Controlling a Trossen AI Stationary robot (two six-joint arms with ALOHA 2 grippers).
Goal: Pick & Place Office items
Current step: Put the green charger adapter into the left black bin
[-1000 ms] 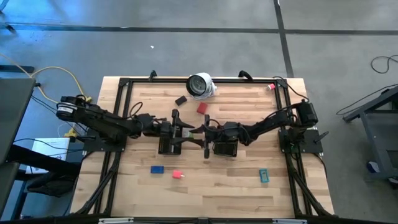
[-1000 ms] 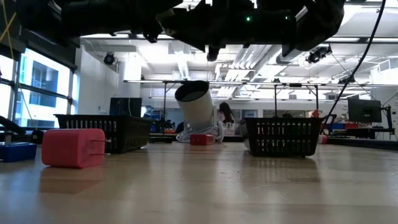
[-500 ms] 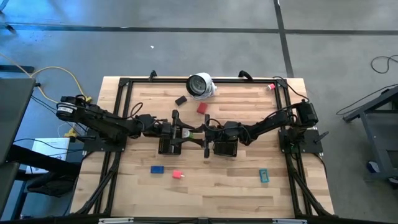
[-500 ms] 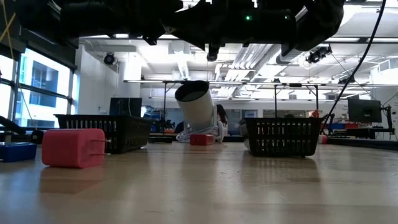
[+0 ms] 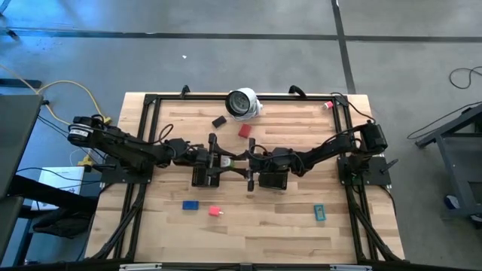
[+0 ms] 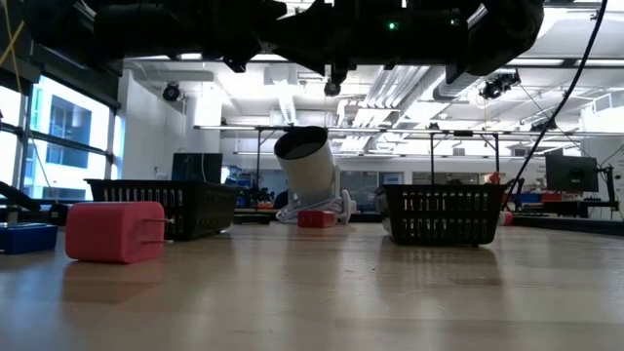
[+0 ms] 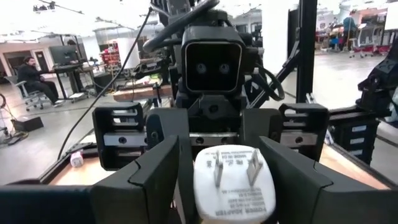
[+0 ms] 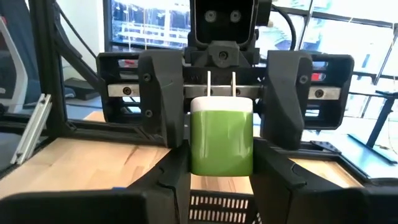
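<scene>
A small power adapter point(image 8: 221, 140) with a green body, a white end and two prongs hangs in mid-air over the table's middle, seen in the high view as the adapter point(image 5: 233, 159). My right gripper point(image 8: 221, 157) is shut on its green body. My left gripper point(image 7: 219, 148) faces it from the table's left and is open. Its fingers stand on either side of the adapter's white pronged end point(image 7: 235, 183), with narrow gaps showing. On the table lie other small items: pink point(image 5: 215, 211), blue point(image 5: 190, 204), teal point(image 5: 319, 213), red point(image 5: 244, 131) and dark brown point(image 5: 219, 121). My right gripper pinches the adapter's green body point(image 8: 198, 165) between its two fingers, on its two side faces at the end away from the prongs. The fingers come level from the table's right and lie along the adapter. It is lifted clear and level, with its prongs point(image 8: 209, 84) pointing toward my left gripper.
Two black mesh trays point(image 5: 202, 178) point(image 5: 273, 180) stand under the arms at mid-table. A white round object with a dark face point(image 5: 242, 103) leans near the far edge. A black frame point(image 5: 147, 135) borders the tabletop. Bare wood lies toward the near edge.
</scene>
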